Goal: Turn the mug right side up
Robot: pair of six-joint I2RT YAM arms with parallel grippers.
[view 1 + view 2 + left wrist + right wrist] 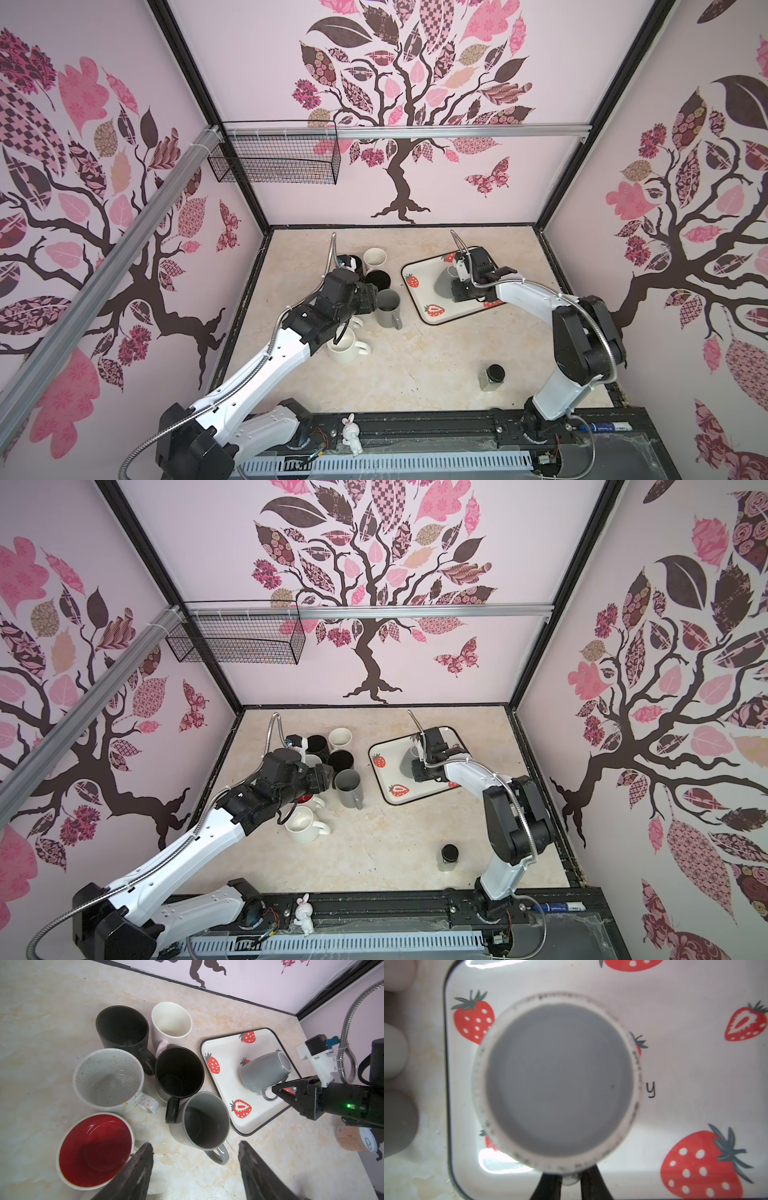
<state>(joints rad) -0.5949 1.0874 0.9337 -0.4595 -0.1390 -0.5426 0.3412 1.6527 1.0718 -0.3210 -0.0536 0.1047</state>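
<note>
Seemingly tilted, grey mug (pixel 261 1072) is pinched by right gripper (pixel 276 1089) over tray (pixel 226 1053); left gripper (pixel 195 1144) spread.

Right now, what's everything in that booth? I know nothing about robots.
upturned mug: one, grey, on tray
tray: one, white with strawberries, table's right
upright mugs: seven, two black, cream, speckled, red-lined, grey, white, left of tray
jar: one, glass with black lid, table's front
basket: one, black wire, back wall
bunny: one, white, front rail
pen: one, blue-white, front rail
table: one, beige marble, booth floor
left gripper: one, black, open above upright mugs
right gripper: one, black, shut on upturned mug's handle
</note>
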